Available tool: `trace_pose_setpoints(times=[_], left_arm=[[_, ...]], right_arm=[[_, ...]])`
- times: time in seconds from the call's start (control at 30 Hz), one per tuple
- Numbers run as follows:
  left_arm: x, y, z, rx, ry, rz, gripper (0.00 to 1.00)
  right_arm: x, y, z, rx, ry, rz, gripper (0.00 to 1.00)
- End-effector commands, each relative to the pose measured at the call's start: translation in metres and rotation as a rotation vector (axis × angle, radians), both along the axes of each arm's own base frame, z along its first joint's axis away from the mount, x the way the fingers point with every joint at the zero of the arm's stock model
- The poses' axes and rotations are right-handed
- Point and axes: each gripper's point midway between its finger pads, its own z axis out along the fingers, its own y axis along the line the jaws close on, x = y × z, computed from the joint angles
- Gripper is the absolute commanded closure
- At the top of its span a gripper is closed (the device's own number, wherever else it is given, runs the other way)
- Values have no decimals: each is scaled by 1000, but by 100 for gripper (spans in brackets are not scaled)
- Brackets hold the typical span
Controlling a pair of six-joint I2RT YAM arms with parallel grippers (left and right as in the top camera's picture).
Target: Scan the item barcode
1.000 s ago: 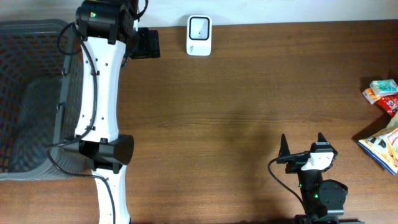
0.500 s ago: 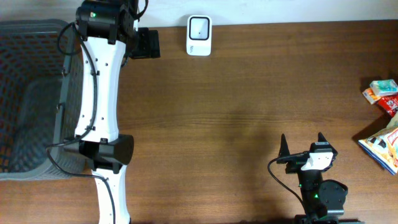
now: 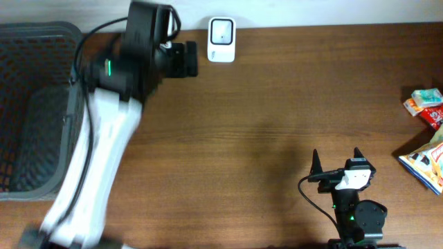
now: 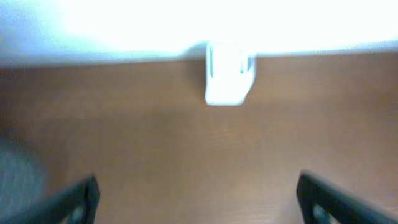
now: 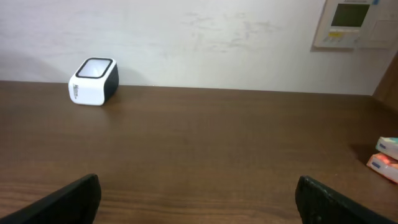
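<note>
The white barcode scanner (image 3: 221,39) stands at the table's far edge, also visible as a blur in the left wrist view (image 4: 228,81) and at the far left in the right wrist view (image 5: 93,81). Packaged items lie at the table's right edge: small boxes (image 3: 423,100) (image 5: 385,158) and a snack bag (image 3: 426,162); no barcode shows. My left gripper (image 3: 184,60) (image 4: 199,202) hangs open and empty just left of the scanner. My right gripper (image 3: 337,162) (image 5: 199,202) stands open and empty near the front edge, well left of the items.
A dark mesh basket (image 3: 34,111) fills the table's left side, under the left arm. A wall control panel (image 5: 348,22) is mounted behind the table at the right.
The left arm has swung to the right, bringing its gripper closer to the scanner. The right arm and the items have not moved.
</note>
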Motion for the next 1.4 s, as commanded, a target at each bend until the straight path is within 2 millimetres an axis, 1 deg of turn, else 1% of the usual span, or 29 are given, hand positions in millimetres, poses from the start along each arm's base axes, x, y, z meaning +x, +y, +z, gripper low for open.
trace_pose_setpoints(times=[0.0,0.03,0.07,0.1,0.17,0.23,0.27,0.33,0.4,0.43,0.47,0.5,0.53,0.57,0.67,0.73,0.8,0.9,1.1,1.23,1.37], left_arm=[[-66,6,-9,10,-131,-72,1],[-81,7,-14,-3,-168,-81,1],[-100,21,-31,13,-192,-54,1],[-113,38,-50,58,-179,-4,1],[-130,61,-88,140,-130,62,1],[-138,64,-117,176,-49,53,1],[-144,66,-123,177,-45,51,1],[-153,67,-119,149,-84,44,1],[-169,77,-116,107,-168,63,1],[-183,84,-127,87,-194,66,1],[-187,85,-133,82,-200,65,1],[-188,84,-137,69,-223,61,1],[-187,84,-145,44,-283,65,1],[-188,84,-146,28,-321,69,1],[-191,90,-156,-18,-430,95,1],[-190,96,-166,-55,-502,114,1],[-190,101,-171,-67,-530,128,1],[-190,117,-170,-62,-579,194,1],[-186,138,-167,-61,-665,271,1],[-186,136,-172,73,-649,164,1],[-186,137,-172,85,-648,158,1]], right_arm=[[0,0,-3,-6,6,2,1],[0,0,-3,-6,6,2,1],[0,0,-3,-6,6,2,1],[0,0,-3,-6,6,2,1],[0,0,-3,-6,6,2,1],[0,0,-3,-6,6,2,1],[0,0,-3,-6,6,2,1],[0,0,-3,-6,6,2,1],[0,0,-3,-6,6,2,1],[0,0,-3,-6,6,2,1],[0,0,-3,-6,6,2,1],[0,0,-3,-6,6,2,1],[0,0,-3,-6,6,2,1],[0,0,-3,-6,6,2,1],[0,0,-3,-6,6,2,1],[0,0,-3,-6,6,2,1],[0,0,-3,-6,6,2,1],[0,0,-3,-6,6,2,1],[0,0,-3,-6,6,2,1],[0,0,-3,-6,6,2,1],[0,0,-3,-6,6,2,1]])
